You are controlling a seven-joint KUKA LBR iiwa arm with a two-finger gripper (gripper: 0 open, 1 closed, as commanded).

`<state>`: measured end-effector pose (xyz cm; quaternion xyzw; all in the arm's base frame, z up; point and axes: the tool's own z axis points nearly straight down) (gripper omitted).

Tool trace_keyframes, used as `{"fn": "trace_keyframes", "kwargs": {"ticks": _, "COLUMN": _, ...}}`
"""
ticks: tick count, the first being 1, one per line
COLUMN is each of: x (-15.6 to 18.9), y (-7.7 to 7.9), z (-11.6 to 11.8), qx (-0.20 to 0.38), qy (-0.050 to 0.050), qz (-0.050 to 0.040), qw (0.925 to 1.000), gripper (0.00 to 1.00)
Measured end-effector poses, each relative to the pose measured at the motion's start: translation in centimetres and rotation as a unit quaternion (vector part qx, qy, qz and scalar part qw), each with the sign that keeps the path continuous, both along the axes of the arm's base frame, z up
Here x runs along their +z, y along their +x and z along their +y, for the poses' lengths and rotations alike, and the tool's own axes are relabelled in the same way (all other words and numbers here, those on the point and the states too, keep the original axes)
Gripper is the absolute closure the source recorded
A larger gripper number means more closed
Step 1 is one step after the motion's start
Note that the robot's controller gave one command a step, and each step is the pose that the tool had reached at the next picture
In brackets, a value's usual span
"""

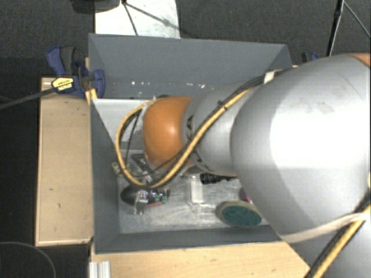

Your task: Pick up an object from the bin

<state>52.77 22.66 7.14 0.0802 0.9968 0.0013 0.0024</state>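
My gripper (pixel 139 168) reaches down into the left part of the bin, just below the orange cover on the wrist. Right under it, near the front left corner, lies a dark rounded thing (pixel 128 196). A small piece with green and red bits (pixel 154 197) lies against that thing's right side. Whether the gripper touches either one is hidden. A clear plastic piece (pixel 196 193) lies a little further right on the bin floor.
A round dark-green disc (pixel 239 214) with a pale rim rests by the front wall, right of centre. Near the arm lie a black thing (pixel 217 178) and a bit of purple (pixel 244 197). The arm covers the bin's right half and centre.
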Motion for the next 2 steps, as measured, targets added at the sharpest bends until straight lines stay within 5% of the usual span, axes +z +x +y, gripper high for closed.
{"fn": "trace_keyframes", "kwargs": {"ticks": 1, "x": 0.2, "y": 0.1, "z": 0.0, "qx": -0.001, "qy": 0.001, "qz": -0.0012, "qw": 1.0000, "gripper": 1.00}}
{"fn": "trace_keyframes", "kwargs": {"ticks": 2, "x": 11.1, "y": 0.3, "z": 0.1, "qx": 0.001, "qy": 0.001, "qz": -0.0016, "qw": 1.0000, "gripper": 1.00}}
